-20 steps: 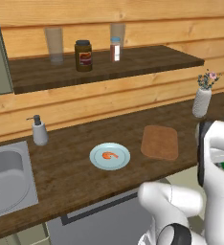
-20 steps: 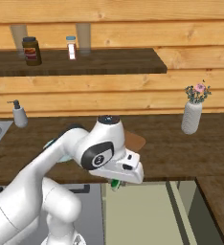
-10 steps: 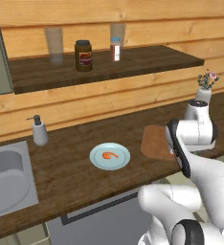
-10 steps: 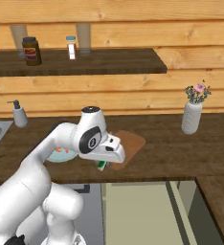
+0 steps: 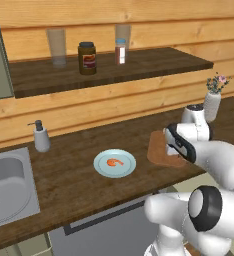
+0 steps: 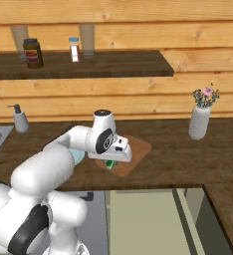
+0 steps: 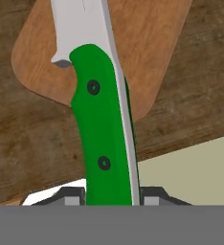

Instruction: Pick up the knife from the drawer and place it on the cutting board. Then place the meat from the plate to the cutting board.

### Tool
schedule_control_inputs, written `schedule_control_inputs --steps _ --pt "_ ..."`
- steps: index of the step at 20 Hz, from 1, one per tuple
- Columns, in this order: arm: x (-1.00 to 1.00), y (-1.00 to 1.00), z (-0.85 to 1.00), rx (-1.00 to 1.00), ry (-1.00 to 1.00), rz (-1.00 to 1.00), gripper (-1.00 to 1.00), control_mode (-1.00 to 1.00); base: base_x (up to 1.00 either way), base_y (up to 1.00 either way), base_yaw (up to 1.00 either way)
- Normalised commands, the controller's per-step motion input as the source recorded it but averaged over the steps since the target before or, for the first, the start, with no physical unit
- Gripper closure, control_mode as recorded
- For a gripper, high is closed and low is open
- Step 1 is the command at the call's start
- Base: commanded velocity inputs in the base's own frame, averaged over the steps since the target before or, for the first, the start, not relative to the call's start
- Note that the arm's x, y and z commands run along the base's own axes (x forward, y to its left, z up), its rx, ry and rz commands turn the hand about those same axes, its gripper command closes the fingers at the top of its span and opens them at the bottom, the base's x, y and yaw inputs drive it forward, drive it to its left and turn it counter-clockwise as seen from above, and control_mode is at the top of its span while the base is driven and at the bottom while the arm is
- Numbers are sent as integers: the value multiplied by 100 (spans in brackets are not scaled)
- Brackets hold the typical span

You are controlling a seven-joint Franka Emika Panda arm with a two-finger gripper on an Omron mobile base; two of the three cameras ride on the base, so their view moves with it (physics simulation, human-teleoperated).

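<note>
Carrying the knife [image 7: 104,129] up from the drawer [image 6: 143,219] to hover over the front edge of the cutting board [image 7: 128,43], a clear shift from half a second ago, when still short of it. Fingers [image 7: 71,196] pinching the green handle, blade pointing across the board. Gripper [image 6: 110,162] now near the surface's front edge. Likely next: lowering and release. Light blue plate [image 5: 103,169] holding the orange-red meat [image 5: 115,162], untouched. Open drawer below, apparently empty. Sink basin [image 5: 9,185] at left edge.
</note>
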Motion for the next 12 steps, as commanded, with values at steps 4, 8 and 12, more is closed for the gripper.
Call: schedule_control_inputs --steps 4,8,12 --pt "66 -1 -23 6 0 2 100 -100 0 0 0" --pt "53 -26 -39 2 0 0 100 -100 0 0 0" --pt "47 -43 -46 0 3 0 100 -100 0 0 0"
